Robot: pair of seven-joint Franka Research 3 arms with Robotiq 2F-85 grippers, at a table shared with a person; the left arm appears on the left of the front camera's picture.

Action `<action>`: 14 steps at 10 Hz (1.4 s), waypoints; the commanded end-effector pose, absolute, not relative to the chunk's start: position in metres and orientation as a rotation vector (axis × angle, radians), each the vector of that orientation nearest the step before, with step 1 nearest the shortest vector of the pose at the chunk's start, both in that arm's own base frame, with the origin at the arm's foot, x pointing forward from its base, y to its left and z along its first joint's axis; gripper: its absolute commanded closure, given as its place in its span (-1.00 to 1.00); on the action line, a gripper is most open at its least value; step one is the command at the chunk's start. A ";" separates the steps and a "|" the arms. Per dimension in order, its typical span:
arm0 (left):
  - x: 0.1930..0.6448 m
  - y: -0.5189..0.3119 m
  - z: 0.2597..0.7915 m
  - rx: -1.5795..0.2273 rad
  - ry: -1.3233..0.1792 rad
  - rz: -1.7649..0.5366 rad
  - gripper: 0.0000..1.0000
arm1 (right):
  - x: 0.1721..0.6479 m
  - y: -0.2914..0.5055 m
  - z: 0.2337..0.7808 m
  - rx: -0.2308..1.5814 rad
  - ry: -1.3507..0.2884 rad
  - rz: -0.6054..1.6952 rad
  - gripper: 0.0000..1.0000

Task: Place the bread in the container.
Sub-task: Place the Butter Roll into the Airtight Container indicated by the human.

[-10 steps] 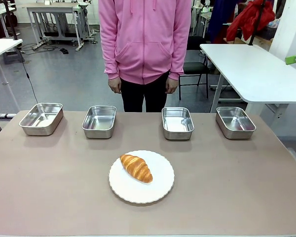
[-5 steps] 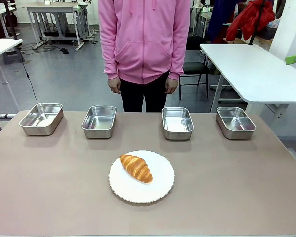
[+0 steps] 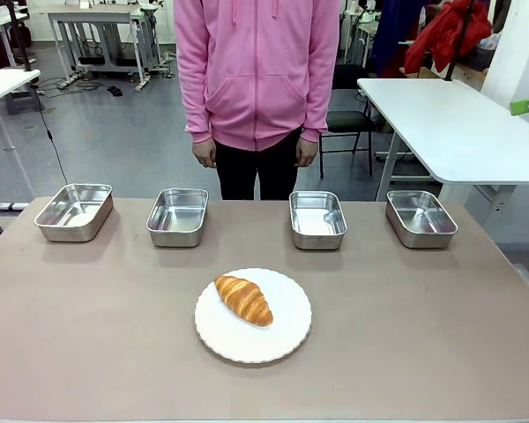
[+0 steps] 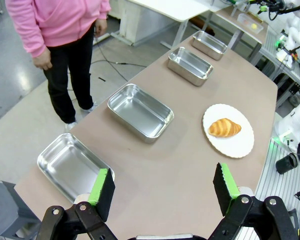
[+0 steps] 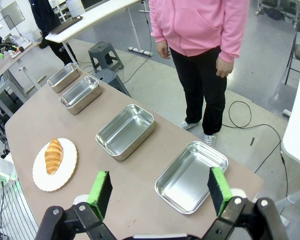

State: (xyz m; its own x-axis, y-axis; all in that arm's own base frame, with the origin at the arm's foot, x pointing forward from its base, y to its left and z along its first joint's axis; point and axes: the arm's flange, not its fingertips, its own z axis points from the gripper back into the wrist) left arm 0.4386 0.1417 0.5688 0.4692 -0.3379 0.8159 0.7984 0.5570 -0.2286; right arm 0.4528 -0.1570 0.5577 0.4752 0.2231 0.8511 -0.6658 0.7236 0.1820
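— So, how does the bread look?
— It is a golden-brown croissant, whole, with a ridged, glossy crust and tapered ends.
— Where is it?
— It lies on a round white plate, slightly left of the plate's middle, on the grey-brown counter.
— Which way does it lie?
— In the front view its long axis runs diagonally, with one tip pointing far-left and the other near-right.
— And the containers?
— Four shiny, shallow rectangular steel pans stand in a row beyond the plate: the leftmost pan, the second pan, the third pan and the rightmost pan. All are apart from the plate.
— And the grippers?
— The left gripper and the right gripper hang above the counter's ends, jaws spread wide, with nothing between the green pads.
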 end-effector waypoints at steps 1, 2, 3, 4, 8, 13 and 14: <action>0.438 0.141 0.570 -0.661 -0.803 -0.766 -1.00 | 0.452 -0.155 0.558 0.550 -0.934 0.579 -1.00; 0.438 0.141 0.570 -0.661 -0.803 -0.766 -1.00 | 0.452 -0.155 0.558 0.550 -0.934 0.579 -1.00; 0.438 0.141 0.570 -0.661 -0.803 -0.766 -1.00 | 0.452 -0.155 0.558 0.550 -0.934 0.579 -1.00; 0.438 0.141 0.570 -0.661 -0.803 -0.766 -1.00 | 0.452 -0.155 0.558 0.550 -0.934 0.579 -1.00; 0.438 0.141 0.570 -0.661 -0.803 -0.766 -1.00 | 0.452 -0.155 0.558 0.550 -0.934 0.579 -1.00; 0.438 0.141 0.570 -0.661 -0.803 -0.766 -1.00 | 0.452 -0.155 0.558 0.550 -0.934 0.579 -1.00; 0.438 0.141 0.570 -0.661 -0.803 -0.766 -1.00 | 0.452 -0.155 0.558 0.550 -0.934 0.579 -1.00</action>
